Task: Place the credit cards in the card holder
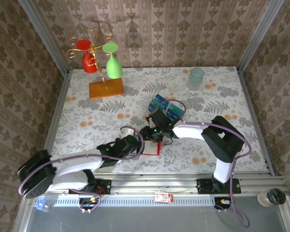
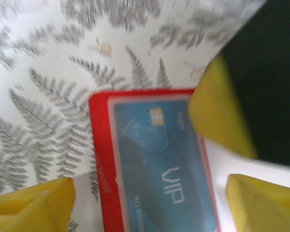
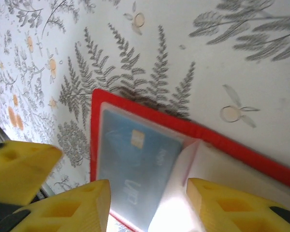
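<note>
Credit card (image 2: 159,164) inside card holder (image 2: 100,145) rim

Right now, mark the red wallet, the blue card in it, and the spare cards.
red wallet (image 2: 99,164), left wrist view, on its left border.
blue card (image 2: 159,150), left wrist view, middle of its face.
spare cards (image 1: 159,104), top view, on the stack's blue upper face.

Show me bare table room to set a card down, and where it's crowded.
Bare cloth: between the wooden stand and the left arm; between the stand and the cup along the back; right of the blue cards, behind the right arm. Crowded: centre, where the left end effector and right end effector meet over the red card holder.
</note>
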{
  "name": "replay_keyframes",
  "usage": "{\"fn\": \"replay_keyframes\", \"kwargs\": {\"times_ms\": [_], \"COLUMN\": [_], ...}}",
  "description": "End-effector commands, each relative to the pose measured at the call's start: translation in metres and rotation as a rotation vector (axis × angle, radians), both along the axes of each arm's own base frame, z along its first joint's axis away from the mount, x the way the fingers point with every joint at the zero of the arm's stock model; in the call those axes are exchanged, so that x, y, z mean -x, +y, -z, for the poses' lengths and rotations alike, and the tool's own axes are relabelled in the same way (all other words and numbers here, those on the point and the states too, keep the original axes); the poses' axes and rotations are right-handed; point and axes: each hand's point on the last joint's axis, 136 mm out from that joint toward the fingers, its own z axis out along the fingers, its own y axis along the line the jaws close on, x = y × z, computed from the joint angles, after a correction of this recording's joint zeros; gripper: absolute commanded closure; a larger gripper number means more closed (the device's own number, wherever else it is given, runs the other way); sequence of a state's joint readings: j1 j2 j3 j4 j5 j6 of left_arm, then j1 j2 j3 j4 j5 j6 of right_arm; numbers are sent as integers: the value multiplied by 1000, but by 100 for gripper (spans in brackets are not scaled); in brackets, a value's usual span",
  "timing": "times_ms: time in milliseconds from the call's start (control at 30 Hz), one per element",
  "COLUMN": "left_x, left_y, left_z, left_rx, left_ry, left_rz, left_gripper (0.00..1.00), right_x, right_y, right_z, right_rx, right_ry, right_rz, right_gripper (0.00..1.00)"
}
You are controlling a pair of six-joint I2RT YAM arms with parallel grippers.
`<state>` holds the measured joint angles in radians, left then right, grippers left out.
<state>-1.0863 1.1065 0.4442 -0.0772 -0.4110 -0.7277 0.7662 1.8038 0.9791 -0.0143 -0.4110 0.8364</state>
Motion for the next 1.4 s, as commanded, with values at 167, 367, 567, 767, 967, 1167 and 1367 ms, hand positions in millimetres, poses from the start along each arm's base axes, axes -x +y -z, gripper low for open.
{"fn": "replay_keyframes", "kwargs": {"times_ms": [167, 367, 567, 767, 967, 1167, 1367], "left_x": [2, 7, 9, 12, 9, -2, -13], "left_y": [65, 85, 90, 87, 78, 59, 42], "left_z": [-30, -32, -32, -28, -29, -31, -24], "left_rx": [-9, 0, -12, -5, 13, 32, 19], "left_ry": [-53, -45, -39, -20, -10, -7, 3], "left_rz": [-138, -178, -178, -163, -138, -98, -75], "left_gripper": [5, 5, 4, 1, 0, 0, 0], "right_x": [-6, -9, -7, -10, -24, -39, -41], "right_y": [39, 57, 63, 65, 54, -1, -94], "right_z": [-20, 3, 14, -10, -52, -89, -103], "right_rx": [-74, -70, -80, -110, -131, -29, 305], "right_ry": [-19, 4, 29, 3, -62, -141, -217], "right_rz": [20, 30, 19, -7, 5, 56, 54], "right_gripper": [50, 49, 49, 49, 49, 50, 51]}}
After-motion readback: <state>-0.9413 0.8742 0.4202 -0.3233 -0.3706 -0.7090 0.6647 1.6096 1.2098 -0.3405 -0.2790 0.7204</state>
